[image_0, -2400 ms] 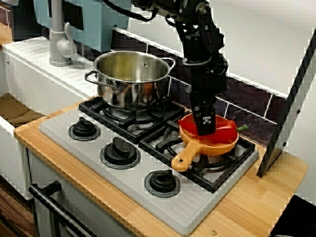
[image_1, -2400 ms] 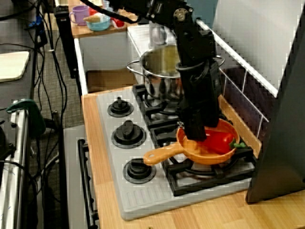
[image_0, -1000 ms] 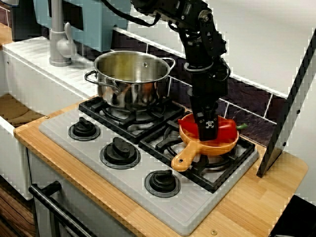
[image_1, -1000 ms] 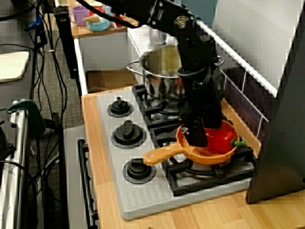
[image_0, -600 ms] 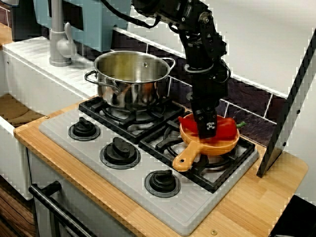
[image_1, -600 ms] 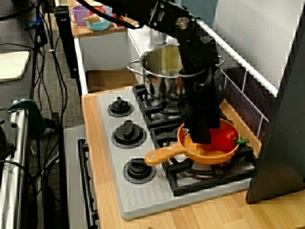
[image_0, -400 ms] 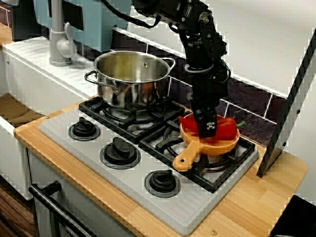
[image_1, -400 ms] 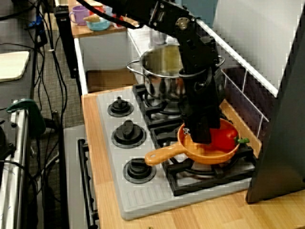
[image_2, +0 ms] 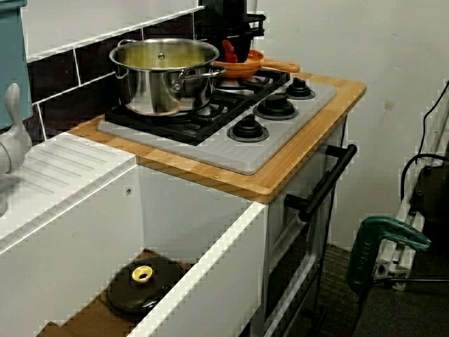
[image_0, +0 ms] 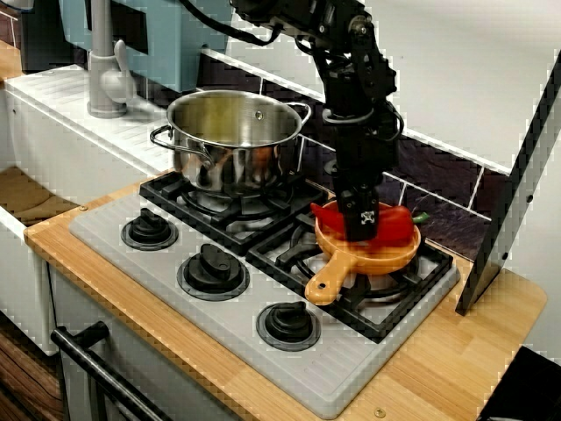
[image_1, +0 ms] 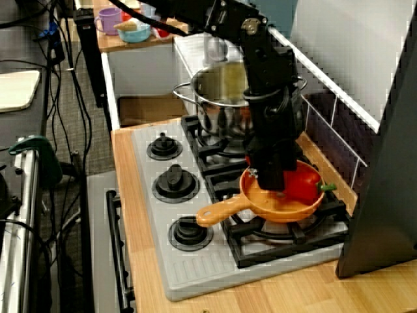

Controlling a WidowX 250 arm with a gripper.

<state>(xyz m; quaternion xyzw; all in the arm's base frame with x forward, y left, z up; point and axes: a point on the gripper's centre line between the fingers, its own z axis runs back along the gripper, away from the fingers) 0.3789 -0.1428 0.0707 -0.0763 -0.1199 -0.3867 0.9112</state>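
Note:
My gripper (image_0: pixel 366 230) points straight down into an orange pan (image_0: pixel 387 260) on the right burner of the stove. A red pepper (image_0: pixel 396 226) with a green stem lies in the pan, and its left end shows just left of the gripper. The fingers straddle the pepper and look shut on it, though the gripper body hides the tips. In the view from the stove's front end the gripper (image_1: pixel 270 181) stands over the near side of the pan (image_1: pixel 281 210), with the pepper (image_1: pixel 302 186) behind it. The pan's handle (image_0: pixel 324 281) points toward the knobs.
A steel pot (image_0: pixel 232 140) stands on the left burner, close beside the arm. Three black knobs (image_0: pixel 212 270) line the grey stove front. A dark panel (image_0: pixel 515 184) leans at the right end of the counter. A tap (image_0: pixel 105 70) and sink lie to the left.
The gripper has shifted a little left. The pepper has gone with it, and the pan has been nudged slightly the same way.

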